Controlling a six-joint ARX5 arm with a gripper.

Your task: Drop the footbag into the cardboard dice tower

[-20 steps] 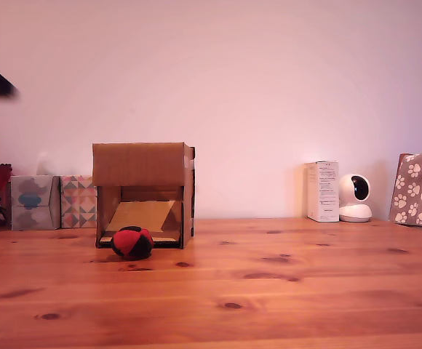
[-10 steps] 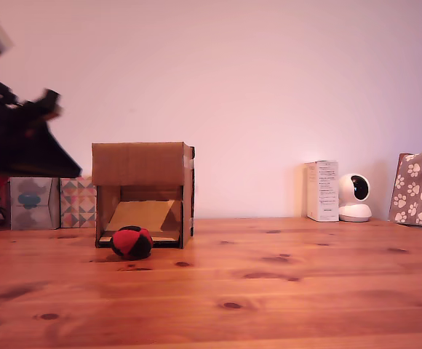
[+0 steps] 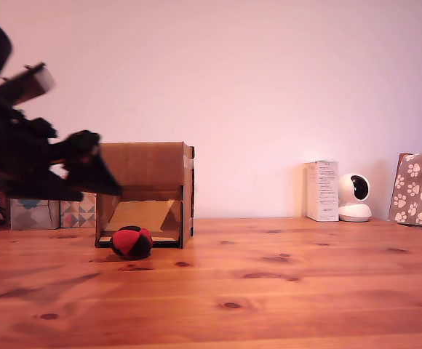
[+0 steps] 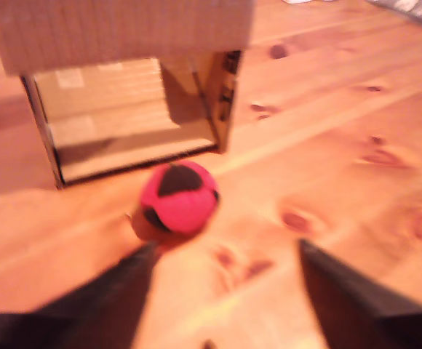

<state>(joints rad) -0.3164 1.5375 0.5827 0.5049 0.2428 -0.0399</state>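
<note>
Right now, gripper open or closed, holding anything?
Gripper: open and empty, fingers spread wide; the footbag lies on the table.

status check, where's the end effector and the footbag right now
End effector open, empty, short of the footbag. Footbag on table at the cardboard dice tower front cut-out. Nothing in the way.

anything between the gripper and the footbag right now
Nothing visible. In the wrist view the open gripper has only bare table between its fingers and the footbag, which lies just in front of the cardboard dice tower.
</note>
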